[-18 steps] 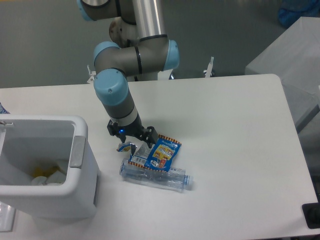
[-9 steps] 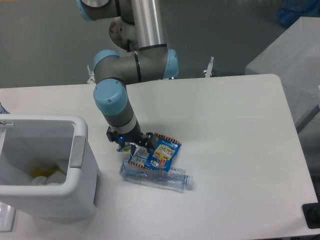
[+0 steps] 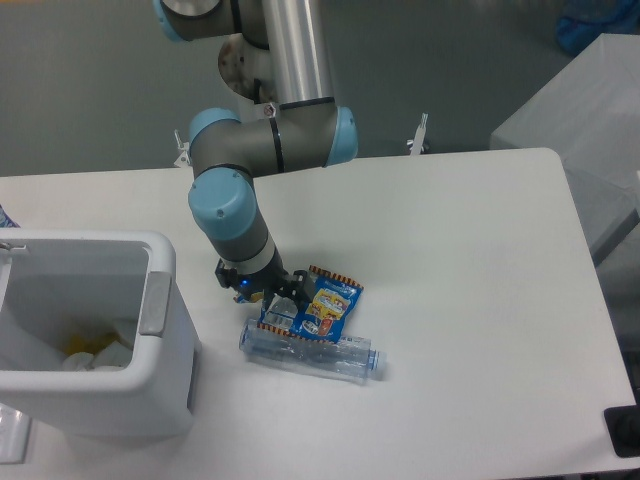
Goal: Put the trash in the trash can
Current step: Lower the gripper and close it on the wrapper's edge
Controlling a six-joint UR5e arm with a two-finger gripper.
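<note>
The trash lies together mid-table: a blue-and-silver snack wrapper [image 3: 324,310] with orange-striped edges rests on a clear crushed plastic bottle [image 3: 318,357]. My gripper [image 3: 270,297] is down at the wrapper's left end, its dark fingers [image 3: 291,289] on either side of the crumpled foil. I cannot make out whether the fingers clamp the wrapper. The white trash can [image 3: 156,301], with a grey tab on its rim, stands at the left table edge. Pale and yellow scraps lie inside it.
The arm's blue elbow joints [image 3: 225,205] hang over the table behind the trash. A grey cabinet [image 3: 590,110] stands past the right table edge. A black object [image 3: 625,430] sits at the front right corner.
The gripper has come down and slightly right onto the wrapper's left end. Wrapper and bottle have stayed in place.
</note>
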